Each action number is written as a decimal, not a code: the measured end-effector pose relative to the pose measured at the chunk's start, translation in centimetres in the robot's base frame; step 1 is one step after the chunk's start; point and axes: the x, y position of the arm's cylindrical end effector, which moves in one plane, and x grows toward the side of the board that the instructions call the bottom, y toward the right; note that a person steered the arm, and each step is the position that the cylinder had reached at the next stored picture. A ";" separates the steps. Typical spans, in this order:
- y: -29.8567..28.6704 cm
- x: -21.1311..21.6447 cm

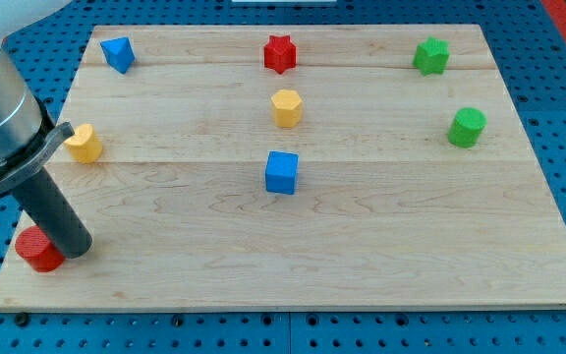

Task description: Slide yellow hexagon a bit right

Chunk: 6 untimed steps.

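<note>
The yellow hexagon (286, 107) sits on the wooden board (362, 246), a little above the board's middle. My tip (74, 247) is at the board's lower left corner, far to the left of and below the hexagon. It rests right beside a red cylinder (37, 249), on that block's right side; I cannot tell whether they touch. The dark rod slants up to the view's left edge.
A second yellow block (84, 144) lies at the left edge, just right of the rod. A blue cube (282, 172) sits below the hexagon and a red star (279, 53) above it. A blue block (118, 53) is top left. A green star (430, 56) and green cylinder (467, 127) are at right.
</note>
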 end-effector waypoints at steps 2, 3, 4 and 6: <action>2.1 -0.2; 6.4 -2.2; 6.9 -5.6; 8.6 -15.5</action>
